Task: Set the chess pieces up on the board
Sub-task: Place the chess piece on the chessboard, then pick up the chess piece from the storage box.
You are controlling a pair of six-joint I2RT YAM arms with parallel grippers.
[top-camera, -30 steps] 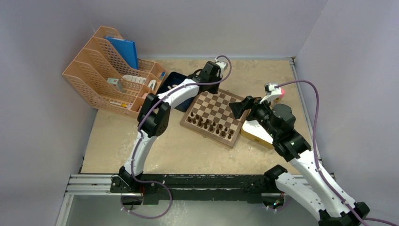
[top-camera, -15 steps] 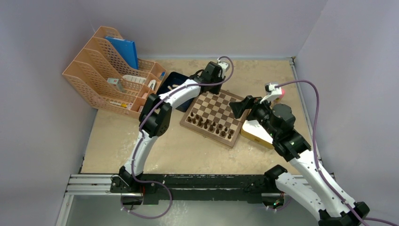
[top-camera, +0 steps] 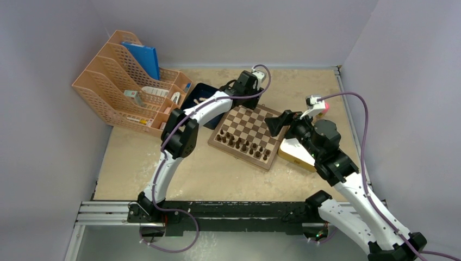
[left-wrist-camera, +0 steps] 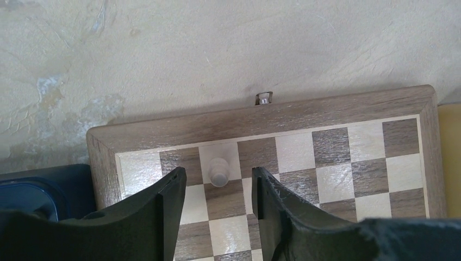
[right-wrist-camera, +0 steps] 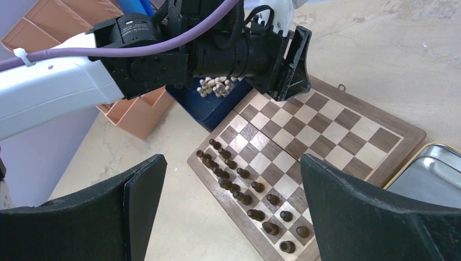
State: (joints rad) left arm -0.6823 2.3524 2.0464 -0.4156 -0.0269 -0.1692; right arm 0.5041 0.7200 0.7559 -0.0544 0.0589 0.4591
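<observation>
The board (top-camera: 253, 118) lies mid-table with dark brown pieces (right-wrist-camera: 244, 190) on its two near rows. In the left wrist view one light beige chess piece (left-wrist-camera: 219, 171) stands on a cream square of the board's (left-wrist-camera: 326, 111) far row, near the left corner. My left gripper (left-wrist-camera: 217, 184) is open just above it, one finger on each side, touching nothing. Several more beige pieces (right-wrist-camera: 215, 86) lie in the dark blue tray (right-wrist-camera: 223, 111). My right gripper (right-wrist-camera: 231, 163) is wide open and empty, high over the board's right side (top-camera: 274, 125).
A yellow-rimmed metal tin (top-camera: 296, 152) sits against the board's right edge. The blue tray (top-camera: 195, 98) touches the board's left far corner. An orange file organizer (top-camera: 128, 81) stands at the far left. Walls close in on three sides.
My left wrist has shifted slightly to the right over the board's far edge. The right arm has not moved.
</observation>
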